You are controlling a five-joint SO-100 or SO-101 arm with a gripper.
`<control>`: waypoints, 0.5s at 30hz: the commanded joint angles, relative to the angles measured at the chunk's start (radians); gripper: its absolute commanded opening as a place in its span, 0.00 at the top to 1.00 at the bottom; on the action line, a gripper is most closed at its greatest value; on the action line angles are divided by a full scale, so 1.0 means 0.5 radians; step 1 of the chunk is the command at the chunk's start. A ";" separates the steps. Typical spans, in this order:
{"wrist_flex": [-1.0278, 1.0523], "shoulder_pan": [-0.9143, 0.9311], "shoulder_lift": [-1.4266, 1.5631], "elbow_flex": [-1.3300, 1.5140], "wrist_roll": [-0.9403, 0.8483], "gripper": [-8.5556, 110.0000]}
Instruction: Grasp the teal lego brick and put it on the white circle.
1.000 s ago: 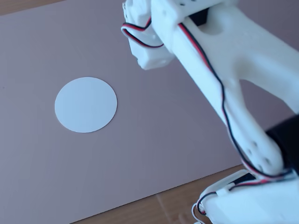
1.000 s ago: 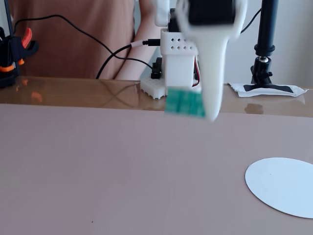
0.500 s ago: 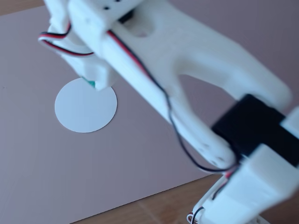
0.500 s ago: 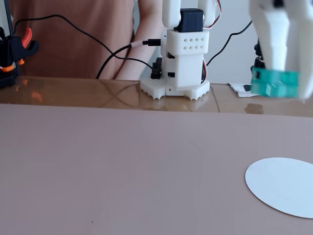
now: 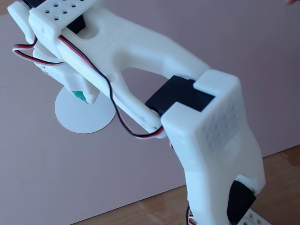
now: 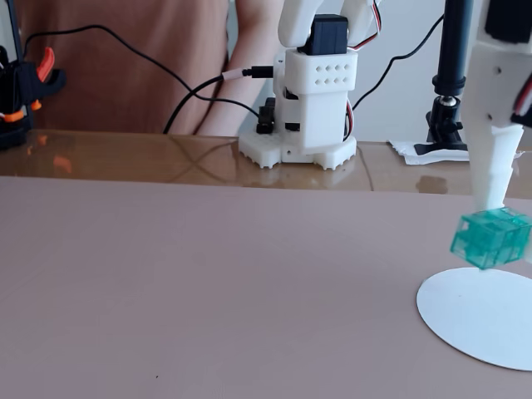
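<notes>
The teal lego brick (image 6: 490, 238) is a small translucent teal-green block held in my white gripper (image 6: 504, 224), a little above the white circle (image 6: 482, 316). In a fixed view from above, only a sliver of the brick (image 5: 81, 96) shows under the gripper (image 5: 83, 96), over the upper part of the white circle (image 5: 84, 115). The gripper is shut on the brick. The brick hangs clear of the disc, not touching it. My arm hides most of the gripper from above.
The surface is a pinkish mat (image 6: 208, 283) with a wooden table edge (image 5: 154, 206) beyond it. My arm's white base (image 6: 303, 100) stands at the back with black cables. A black camera stand (image 6: 449, 83) and an orange-and-black clamp (image 6: 25, 83) are at the back.
</notes>
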 commanded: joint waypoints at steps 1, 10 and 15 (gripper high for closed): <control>0.006 0.003 0.021 -0.114 0.028 0.65; 0.049 -0.064 0.046 -0.110 0.021 0.63; 0.058 -0.067 0.138 -0.107 0.006 0.71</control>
